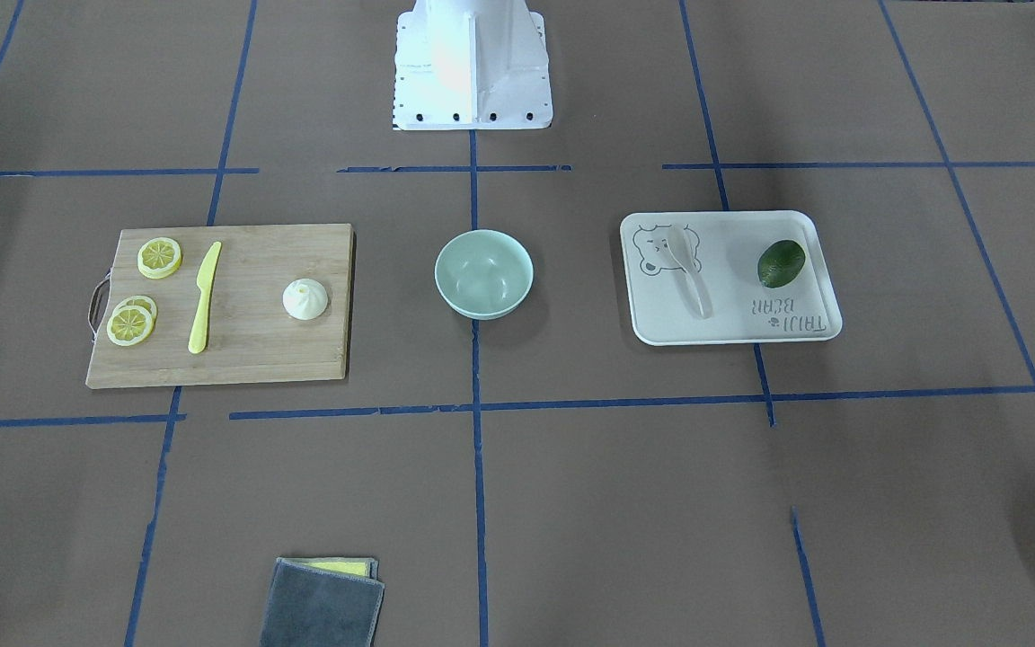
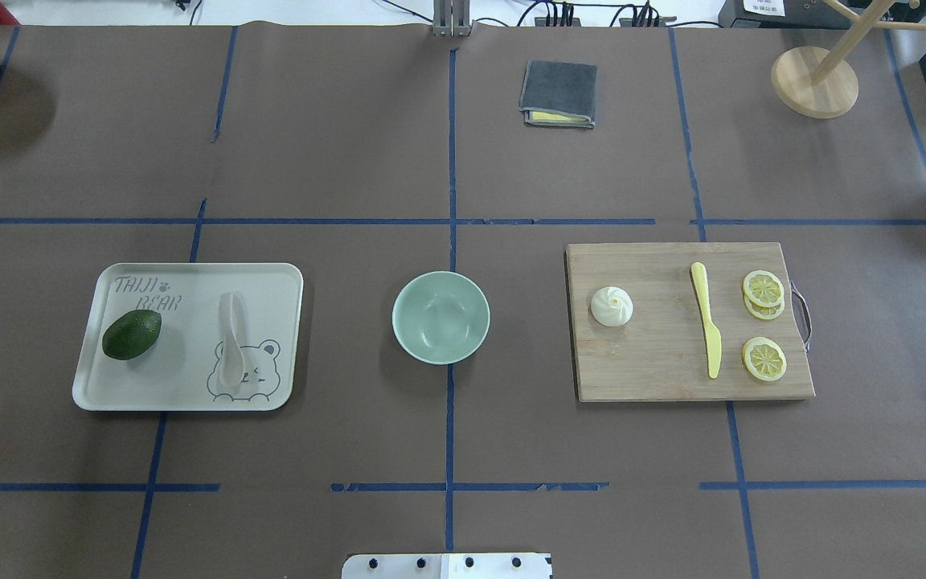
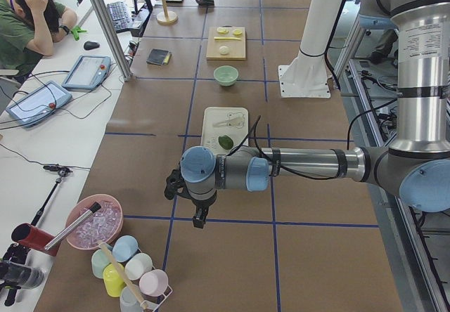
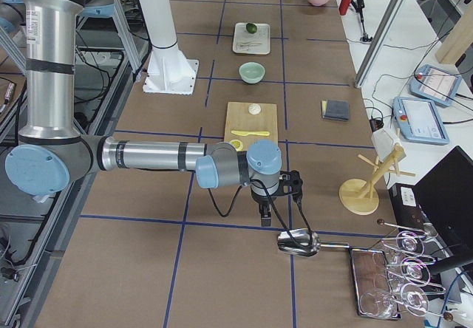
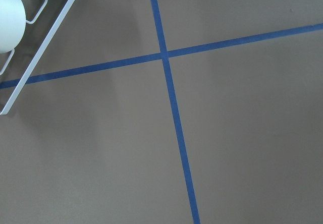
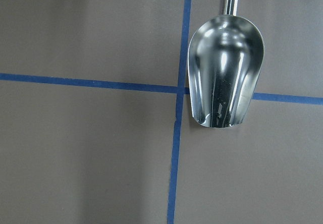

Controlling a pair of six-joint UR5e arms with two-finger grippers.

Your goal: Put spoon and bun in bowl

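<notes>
The white spoon lies on the white bear tray, on the table's left side. The white pleated bun sits on the wooden cutting board on the right. The mint-green bowl stands empty between them at the table's middle. My left gripper hangs over the table's left end, far from the tray. My right gripper hangs over the right end, past the board. Both show only in the side views, so I cannot tell whether they are open or shut.
An avocado lies on the tray. A yellow knife and lemon slices lie on the board. A grey cloth and a wooden stand are at the far edge. A metal scoop lies under my right wrist.
</notes>
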